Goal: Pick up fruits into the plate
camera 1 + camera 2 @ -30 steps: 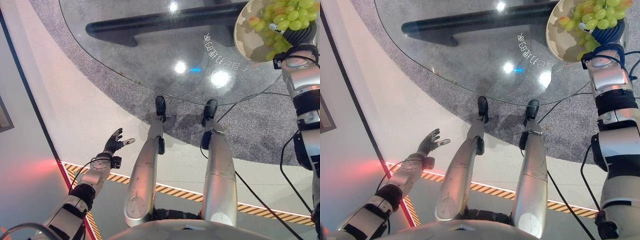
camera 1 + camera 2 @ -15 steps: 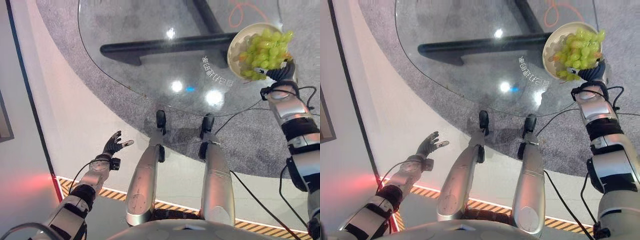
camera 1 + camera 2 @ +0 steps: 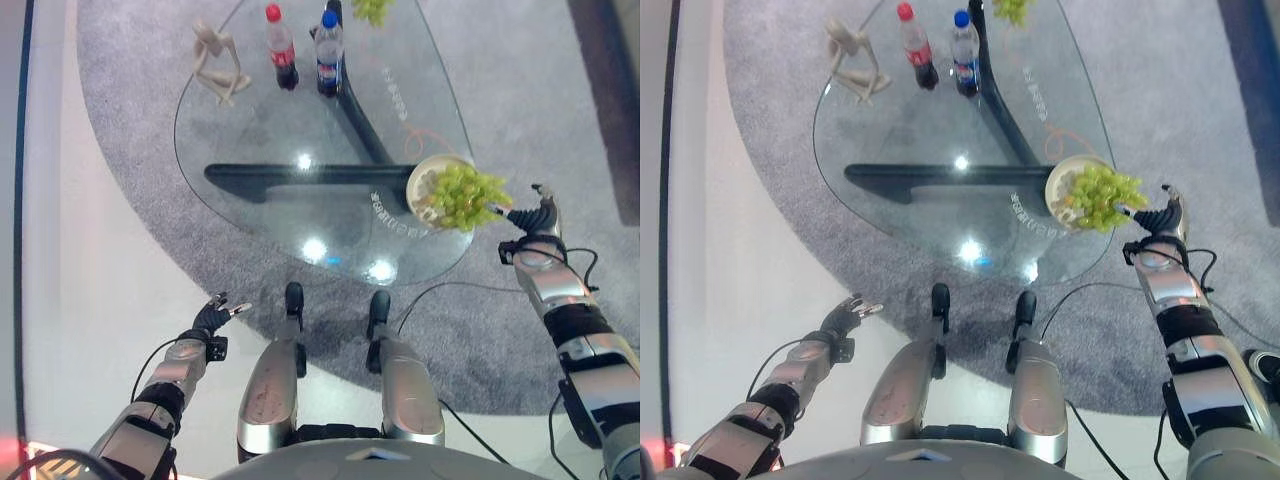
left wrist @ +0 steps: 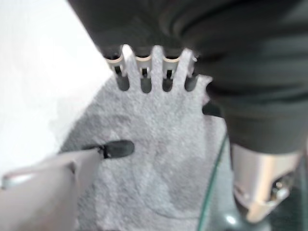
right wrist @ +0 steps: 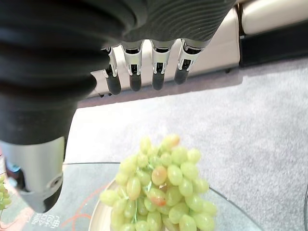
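A bunch of green grapes (image 3: pixel 466 196) lies heaped in a cream plate (image 3: pixel 415 186) at the right edge of the glass table (image 3: pixel 270 140). The right wrist view shows the same grapes (image 5: pixel 159 192) in the plate (image 5: pixel 98 217). My right hand (image 3: pixel 537 216) hovers just right of the plate, past the table's edge, open, with straight fingers (image 5: pixel 144 72) and nothing in it. A second green bunch (image 3: pixel 372 10) lies at the table's far end. My left hand (image 3: pixel 213 318) hangs low at the near left, open and empty, with its fingers (image 4: pixel 144 72) over the carpet.
A red-capped dark bottle (image 3: pixel 280 50) and a blue-capped bottle (image 3: pixel 328 55) stand at the far end of the table, with a pale figurine (image 3: pixel 220 62) to their left. The table's dark base (image 3: pixel 300 178) shows through the glass. Grey carpet (image 3: pixel 520 90) surrounds the table.
The camera has tilted up and shows most of the table. My right hand has come away from the grapes to the right, and they lie in the plate. The left hand has risen a little.
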### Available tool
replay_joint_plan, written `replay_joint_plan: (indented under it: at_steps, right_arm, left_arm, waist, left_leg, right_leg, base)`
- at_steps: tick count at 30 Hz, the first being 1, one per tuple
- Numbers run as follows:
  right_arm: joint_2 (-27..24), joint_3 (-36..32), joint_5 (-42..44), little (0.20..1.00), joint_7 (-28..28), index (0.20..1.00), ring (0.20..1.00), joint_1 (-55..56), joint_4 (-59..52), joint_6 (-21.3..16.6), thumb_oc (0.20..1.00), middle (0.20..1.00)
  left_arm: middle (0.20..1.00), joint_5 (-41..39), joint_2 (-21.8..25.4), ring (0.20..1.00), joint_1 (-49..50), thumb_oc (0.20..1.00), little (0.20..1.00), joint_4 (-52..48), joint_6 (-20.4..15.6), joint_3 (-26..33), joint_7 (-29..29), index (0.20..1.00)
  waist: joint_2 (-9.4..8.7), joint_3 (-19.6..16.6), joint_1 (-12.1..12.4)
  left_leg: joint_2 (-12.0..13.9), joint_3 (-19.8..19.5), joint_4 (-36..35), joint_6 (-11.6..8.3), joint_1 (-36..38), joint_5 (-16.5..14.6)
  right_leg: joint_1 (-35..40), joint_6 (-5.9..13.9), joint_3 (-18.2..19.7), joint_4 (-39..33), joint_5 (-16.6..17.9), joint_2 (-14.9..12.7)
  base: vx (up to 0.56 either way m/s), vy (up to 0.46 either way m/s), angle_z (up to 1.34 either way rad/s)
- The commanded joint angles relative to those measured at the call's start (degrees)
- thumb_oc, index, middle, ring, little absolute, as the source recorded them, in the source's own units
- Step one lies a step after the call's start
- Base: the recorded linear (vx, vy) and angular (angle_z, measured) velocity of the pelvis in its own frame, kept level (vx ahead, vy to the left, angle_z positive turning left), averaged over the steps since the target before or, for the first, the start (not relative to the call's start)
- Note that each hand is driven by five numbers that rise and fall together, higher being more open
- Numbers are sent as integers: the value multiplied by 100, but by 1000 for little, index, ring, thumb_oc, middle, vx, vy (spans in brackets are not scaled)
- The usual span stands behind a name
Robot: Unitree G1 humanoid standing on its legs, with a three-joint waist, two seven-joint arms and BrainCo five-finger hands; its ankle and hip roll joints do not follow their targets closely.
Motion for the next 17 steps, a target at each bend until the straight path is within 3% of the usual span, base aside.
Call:
replay_joint_plan:
  at_steps: [1, 4, 5, 9, 11, 13, 15, 17]
  right_arm:
    - [45, -226, -97, 1000, 28, 1000, 1000, 551, -372, -407, 1000, 1000]
    - [252, -310, -78, 1000, 328, 1000, 1000, 1086, -482, -593, 1000, 1000]
    - [538, -319, 16, 1000, 719, 1000, 1000, 1526, -480, -780, 1000, 1000]
    - [1163, -213, 505, 1000, 1399, 1000, 1000, 2096, -231, -963, 1000, 1000]
    - [1716, -124, 966, 1000, 2112, 1000, 1000, 2404, 575, -1056, 1000, 1000]
    - [1767, -121, 1019, 1000, 2190, 1000, 1000, 2427, 694, -1048, 1000, 1000]
    - [2193, -155, 952, 1000, 2571, 1000, 1000, 2558, 2029, -1324, 1000, 1000]
    - [2342, -161, 1010, 1000, 2596, 1000, 1000, 2570, 2524, -1295, 1000, 1000]
  left_arm:
    - [1000, 395, -104, 1000, 359, 1000, 1000, 443, -81, 177, -140, 1000]
    - [1000, 599, -176, 1000, 586, 1000, 1000, 546, -54, 238, -143, 1000]
    - [1000, 777, -237, 1000, 772, 1000, 1000, 643, 42, 321, -167, 1000]
    - [1000, 1022, -337, 1000, 1010, 1000, 1000, 842, 167, 414, -249, 1000]
    - [1000, 1140, -446, 1000, 1112, 1000, 1000, 1149, 200, 482, -306, 1000]
    - [1000, 1150, -455, 1000, 1118, 1000, 1000, 1184, 206, 494, -325, 1000]
    - [1000, 1333, -607, 1000, 1162, 1000, 1000, 1557, 162, 649, -409, 1000]
    - [1000, 1466, -690, 1000, 1172, 1000, 1000, 1691, 178, 673, -410, 1000]
  waist:
    - [-133, -600, 30]
    - [-192, -848, 14]
    - [-225, -1090, -15]
    - [-245, -1434, -39]
    - [-236, -1648, -36]
    - [-234, -1662, -37]
    - [-185, -1831, -20]
    - [-149, -1891, -8]
  left_leg:
    - [-87, 320, 526, 29, 372, -1048]
    - [-80, 333, 484, 34, 580, -1079]
    - [-73, 342, 456, 41, 761, -1116]
    - [-81, 332, 411, 59, 1027, -1173]
    - [-88, 339, 306, 64, 1275, -1203]
    - [-89, 339, 282, 64, 1314, -1202]
    - [-93, 371, 122, 57, 1560, -1203]
    - [-94, 372, 65, 56, 1662, -1210]
  right_leg:
    - [207, 258, 57, 31, 55, -142]
    - [438, 270, 48, -41, 43, -156]
    - [621, 276, 53, -70, 14, -162]
    - [879, 265, 43, -112, -38, -160]
    - [1138, 249, 13, -211, -81, -156]
    - [1177, 249, 6, -232, -82, -155]
    - [1423, 226, -28, -367, -101, -143]
    - [1528, 209, -43, -418, -118, -137]
  base:
    - [150, -7, 7]
    - [181, 6, 15]
    - [180, 23, -2]
    - [182, 26, 2]
    - [140, 31, 0]
    - [71, 27, 2]
    - [121, 69, 2]
    - [76, 55, 1]
